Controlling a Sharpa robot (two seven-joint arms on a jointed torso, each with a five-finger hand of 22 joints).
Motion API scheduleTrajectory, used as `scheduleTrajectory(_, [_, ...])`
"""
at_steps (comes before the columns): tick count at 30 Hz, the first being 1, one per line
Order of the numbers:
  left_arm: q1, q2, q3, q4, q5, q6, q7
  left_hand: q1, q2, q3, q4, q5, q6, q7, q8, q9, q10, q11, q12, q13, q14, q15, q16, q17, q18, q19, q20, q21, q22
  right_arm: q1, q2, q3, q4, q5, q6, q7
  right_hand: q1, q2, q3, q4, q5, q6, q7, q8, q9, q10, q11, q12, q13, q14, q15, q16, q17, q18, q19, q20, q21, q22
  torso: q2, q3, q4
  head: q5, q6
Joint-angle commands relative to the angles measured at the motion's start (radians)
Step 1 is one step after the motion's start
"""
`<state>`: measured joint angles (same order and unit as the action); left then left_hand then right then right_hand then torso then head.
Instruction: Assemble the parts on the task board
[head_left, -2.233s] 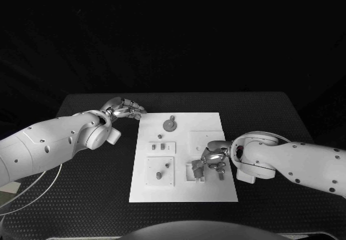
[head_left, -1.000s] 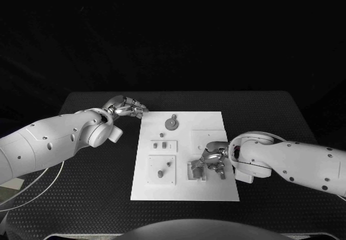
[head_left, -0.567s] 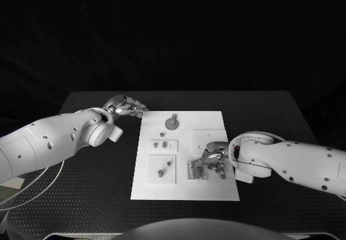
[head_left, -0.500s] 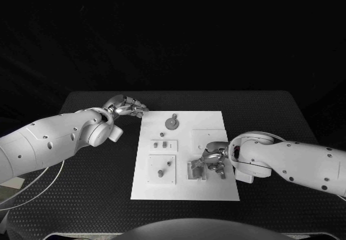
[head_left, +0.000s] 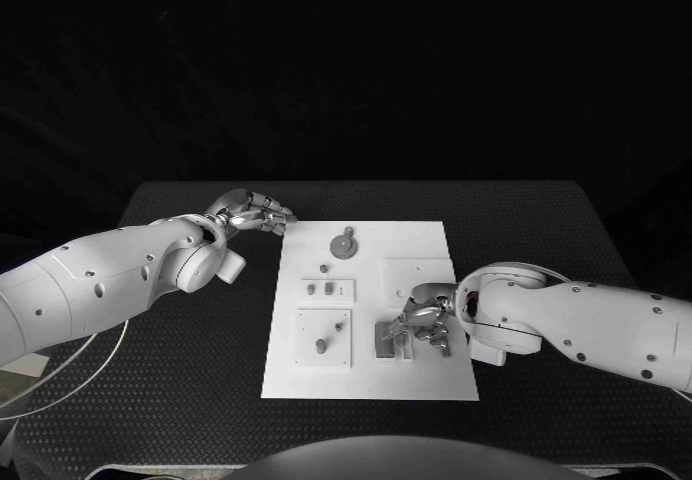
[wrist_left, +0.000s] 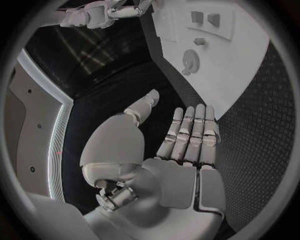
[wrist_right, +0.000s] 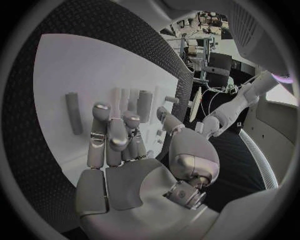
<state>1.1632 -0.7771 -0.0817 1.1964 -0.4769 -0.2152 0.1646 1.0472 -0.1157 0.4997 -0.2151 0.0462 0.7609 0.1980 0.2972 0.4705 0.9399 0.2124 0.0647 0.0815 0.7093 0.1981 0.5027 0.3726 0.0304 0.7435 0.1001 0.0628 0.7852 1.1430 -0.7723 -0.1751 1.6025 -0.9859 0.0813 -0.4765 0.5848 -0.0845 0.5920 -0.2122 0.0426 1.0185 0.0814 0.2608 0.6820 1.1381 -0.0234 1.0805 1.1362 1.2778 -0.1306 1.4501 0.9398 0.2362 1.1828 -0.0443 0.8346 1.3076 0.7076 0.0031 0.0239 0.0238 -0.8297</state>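
Note:
The white task board (head_left: 418, 245) lies in the middle of the black table. On it I see a grey gear-like part (head_left: 342, 246), two small pieces (head_left: 329, 290) in a raised plate, and pegs (head_left: 320, 347) in a lower plate. My right hand (head_left: 426, 322) rests over the board's right lower area, its fingers beside a grey upright block (head_left: 385, 342). In the right wrist view that hand (wrist_right: 119, 150) has loosely bent, spread fingers with nothing between them, near a grey bar (wrist_right: 74, 113) and a peg (wrist_right: 145, 106). My left hand (head_left: 253, 212) hovers off the board's far left corner, fingers (wrist_left: 187, 135) straight, holding nothing.
The black textured table (head_left: 173, 400) runs wide on both sides of the board. A white cable (head_left: 58, 395) loops at the near left edge. In the left wrist view the board (wrist_left: 212, 75) and gear part (wrist_left: 190, 60) lie beyond the fingertips.
The grey block on the board has shifted slightly left, away from my right hand's fingers. My left hand has stayed by the far left corner.

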Motion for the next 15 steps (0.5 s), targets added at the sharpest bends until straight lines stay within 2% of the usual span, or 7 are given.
scheduleTrajectory(1, [0.000,0.000,0.001,0.003,0.005,0.012,0.006,-0.010,-0.003,0.000,0.005,0.004,-0.003,0.017,0.006,-0.001,-0.004,0.001,0.006,-0.002,-0.007,0.003,-0.006,0.001,0.017,-0.007,0.001,0.006,-0.002,-0.001,-0.001,0.000,0.001,0.004,0.010,0.004,0.000,-0.009,0.002,0.008,0.006,-0.002,0.006,-0.004,0.002,-0.006,0.000,0.003,-0.001,-0.006,0.001,-0.006,-0.001,0.026,-0.001,-0.003,-0.005,0.015,0.000,0.0003,-0.0001,0.000,0.000])
scheduleTrajectory(8, [0.000,0.001,0.001,0.002,0.005,0.013,0.006,-0.010,-0.003,0.000,0.005,0.004,-0.004,0.017,0.006,-0.001,-0.004,0.001,0.006,-0.002,-0.008,0.003,-0.007,0.002,0.017,-0.007,0.001,0.006,-0.002,-0.001,-0.007,0.000,0.009,-0.030,0.003,0.019,0.015,-0.014,0.011,-0.001,0.006,-0.001,0.006,-0.005,0.004,-0.006,0.000,0.005,-0.001,-0.006,0.001,-0.006,-0.001,0.026,-0.001,-0.005,-0.004,0.017,0.000,0.0004,0.0000,-0.001,0.000])
scheduleTrajectory(15, [0.000,0.001,0.001,0.002,0.005,0.012,0.007,-0.010,-0.003,0.000,0.005,0.004,-0.004,0.017,0.006,-0.001,-0.004,0.001,0.006,-0.002,-0.008,0.003,-0.007,0.002,0.017,-0.007,0.001,0.006,-0.002,-0.001,-0.036,0.000,0.035,-0.070,-0.046,0.048,0.042,-0.010,0.018,-0.021,0.006,0.001,0.006,-0.004,0.008,-0.003,-0.001,0.008,-0.002,0.000,0.001,-0.004,0.005,0.026,0.003,-0.006,-0.001,0.017,0.000,0.0014,-0.0008,-0.002,0.004])
